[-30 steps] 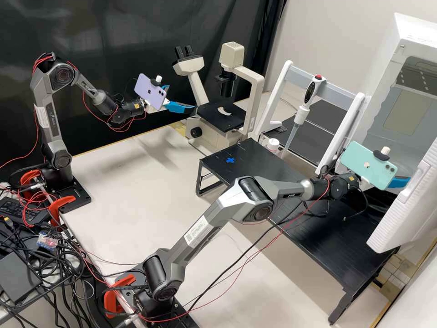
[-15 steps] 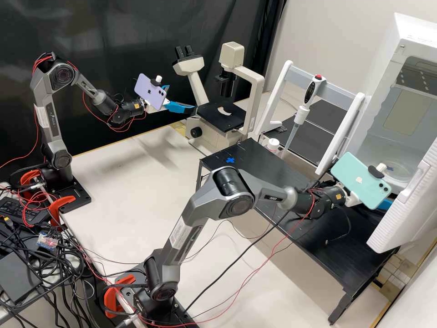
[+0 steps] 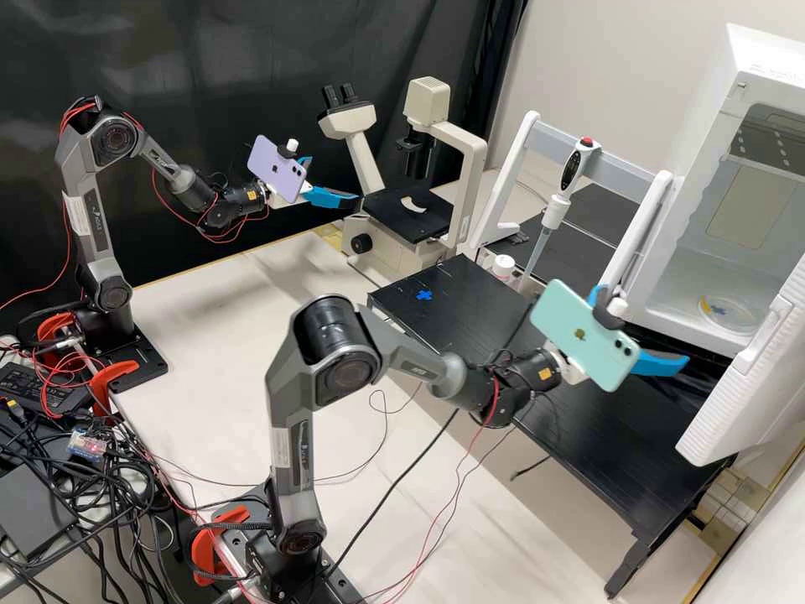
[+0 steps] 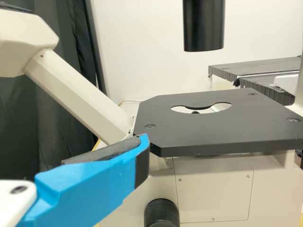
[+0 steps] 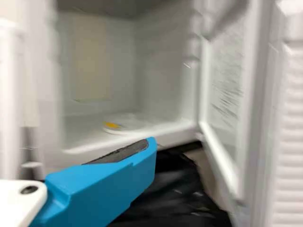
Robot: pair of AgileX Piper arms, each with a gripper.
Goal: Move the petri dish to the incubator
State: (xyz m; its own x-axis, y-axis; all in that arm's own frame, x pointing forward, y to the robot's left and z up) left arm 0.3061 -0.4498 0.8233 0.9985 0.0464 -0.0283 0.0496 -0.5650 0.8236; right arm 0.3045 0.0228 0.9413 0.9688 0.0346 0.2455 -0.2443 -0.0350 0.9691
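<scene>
Inside the incubator (image 3: 711, 143), I see the petri dish (image 3: 729, 314), probably light, rigid and slippery; grasp opposite rim edges gently. Left gripper (image 3: 334, 180) and right gripper (image 3: 647, 325): fingers wide.

You're looking into a laboratory: a microscope (image 3: 411, 210) stands at upper centre of the high view, a pipette (image 3: 557, 205) hangs right of it, and an open incubator (image 3: 713, 92) fills the upper right.

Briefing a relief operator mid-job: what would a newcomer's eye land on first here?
Probably the mint-green phone, mounted on the right arm beside its open blue fingers. Next, the petri dish on the floor of the open white incubator. Across the bench, a lilac phone sits on the left arm by the microscope.
</scene>
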